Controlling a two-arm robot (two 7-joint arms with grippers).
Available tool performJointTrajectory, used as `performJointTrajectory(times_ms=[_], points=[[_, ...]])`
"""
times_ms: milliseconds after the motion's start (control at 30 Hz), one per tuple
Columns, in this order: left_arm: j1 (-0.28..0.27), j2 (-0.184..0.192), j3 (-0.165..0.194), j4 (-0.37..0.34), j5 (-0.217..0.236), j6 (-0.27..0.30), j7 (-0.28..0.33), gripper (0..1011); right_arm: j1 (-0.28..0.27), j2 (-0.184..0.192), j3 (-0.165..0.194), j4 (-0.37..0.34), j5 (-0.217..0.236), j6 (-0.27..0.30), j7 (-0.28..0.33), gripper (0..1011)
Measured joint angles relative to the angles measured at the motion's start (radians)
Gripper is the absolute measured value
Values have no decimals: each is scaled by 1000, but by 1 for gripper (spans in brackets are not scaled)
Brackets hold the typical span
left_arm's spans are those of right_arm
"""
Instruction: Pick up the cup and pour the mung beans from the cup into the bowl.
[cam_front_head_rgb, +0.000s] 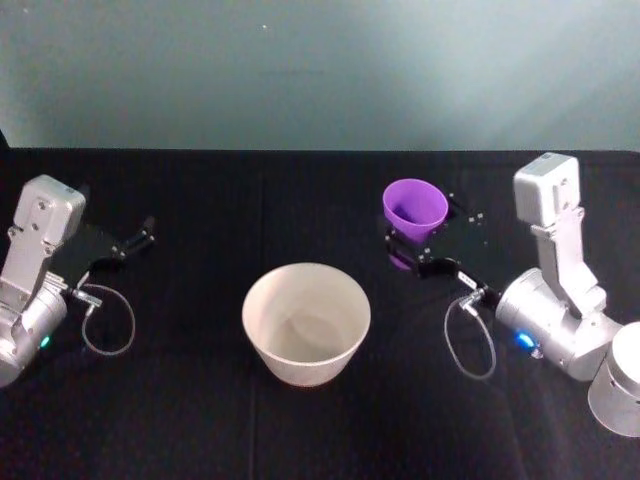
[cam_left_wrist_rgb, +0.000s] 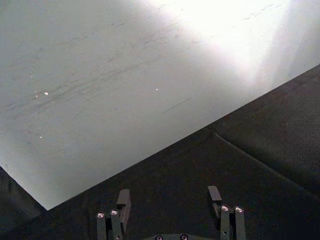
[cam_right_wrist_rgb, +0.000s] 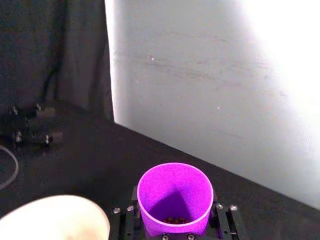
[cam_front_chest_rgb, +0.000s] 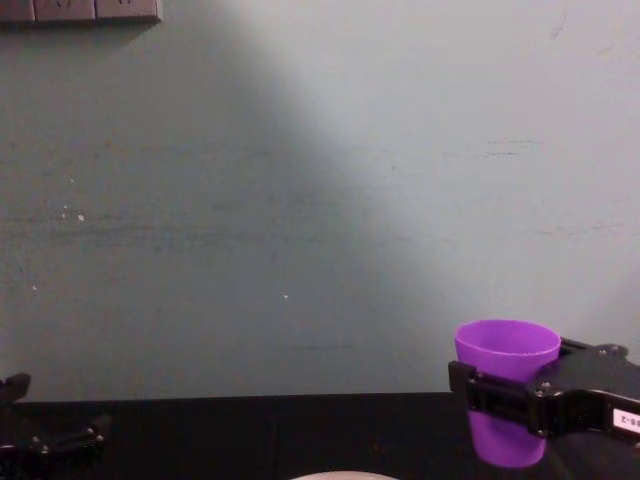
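- The right gripper (cam_front_head_rgb: 416, 236) is clenched on the cup (cam_front_head_rgb: 414, 208), with one finger on each side of the cup's lower wall.
- The cup is held upright, mouth up, at about 1 o'clock from the bowl (cam_front_head_rgb: 306, 322) and apart from it.
- In the right wrist view a few dark beans (cam_right_wrist_rgb: 174, 219) lie at the bottom of the cup (cam_right_wrist_rgb: 172, 197), and the black fingers (cam_right_wrist_rgb: 126, 220) press on its sides.
- The chest view shows the cup (cam_front_chest_rgb: 505, 350) from the side, with the gripper (cam_front_chest_rgb: 500, 395) clasped across its middle; whether its base touches the table cannot be told.
- The bowl sits mouth up on the black table (cam_front_head_rgb: 180, 420), near the middle.
- The left gripper (cam_front_head_rgb: 135, 240) rests at about 10 o'clock from the bowl, well apart from it; its fingers (cam_left_wrist_rgb: 122, 200) are spread and hold nothing.
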Motion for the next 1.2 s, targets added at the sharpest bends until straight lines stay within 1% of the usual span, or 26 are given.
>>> performJointTrajectory(times_ms=[33, 67, 100, 133, 200, 233, 333, 367, 433, 467, 567, 600, 667, 700, 767, 800, 867, 900, 933, 967, 1000, 1033, 1067, 1100, 1200], points=[[0, 0, 0, 0, 0, 0, 0, 1000, 0, 4, -4, -6, -14, 2, -6, 734], [0, 0, 0, 0, 0, 0, 0, 1000, 1, 12, -14, -19, -48, 9, -20, 734], [0, 0, 0, 0, 0, 0, 0, 1000, 1, 16, -19, -26, -67, 12, -27, 735], [0, 0, 0, 0, 0, 0, 0, 1000, 4, 25, -30, -39, -105, 19, -38, 734], [0, 0, 0, 0, 0, 0, 0, 1000, 6, 31, -39, -50, -140, 27, -47, 735], [0, 0, 0, 0, 0, 0, 0, 1000, 9, 38, -50, -62, -177, 36, -55, 734], [0, 0, 0, 0, 0, 0, 0, 1000, 14, 45, -65, -75, -220, 46, -60, 735], [0, 0, 0, 0, 0, 0, 0, 1000, 18, 49, -74, -83, -250, 54, -63, 735], [0, 0, 0, 0, 0, 0, 0, 1000, 22, 54, -85, -94, -278, 62, -64, 735], [0, 0, 0, 0, 0, 0, 0, 1000, 26, 59, -95, -104, -306, 70, -65, 735], [0, 0, 0, 0, 0, 0, 0, 1000, 32, 66, -112, -120, -353, 84, -66, 735], [0, 0, 0, 0, 0, 0, 0, 1000, 37, 73, -127, -131, -387, 94, -66, 735], [0, 0, 0, 0, 0, 0, 0, 1000, 42, 79, -140, -142, -423, 105, -67, 735], [0, 0, 0, 0, 0, 0, 0, 1000, 47, 83, -153, -151, -454, 113, -70, 734], [0, 0, 0, 0, 0, 0, 0, 1000, 51, 87, -167, -161, -491, 123, -73, 735], [0, 0, 0, 0, 0, 0, 0, 1000, 56, 89, -180, -168, -524, 132, -75, 734], [0, 0, 0, 0, 0, 0, 0, 1000, 60, 91, -190, -174, -553, 140, -78, 735], [0, 0, 0, 0, 0, 0, 0, 1000, 63, 92, -201, -179, -581, 147, -80, 734], [0, 0, 0, 0, 0, 0, 0, 1000, 65, 92, -206, -182, -596, 152, -81, 735], [0, 0, 0, 0, 0, 0, 0, 1000, 69, 94, -216, -187, -624, 161, -82, 734], [0, 0, 0, 0, 0, 0, 0, 1000, 69, 94, -216, -187, -624, 161, -82, 734], [0, 0, 0, 0, 0, 0, 0, 1000, 71, 96, -225, -192, -652, 169, -82, 734], [0, 0, 0, 0, 0, 0, 0, 1000, 73, 97, -230, -195, -664, 173, -82, 735], [0, 0, 0, 0, 0, 0, 0, 1000, 76, 99, -238, -200, -689, 182, -81, 734], [0, 0, 0, 0, 0, 0, 0, 1000, 82, 102, -252, -207, -727, 195, -78, 735]])
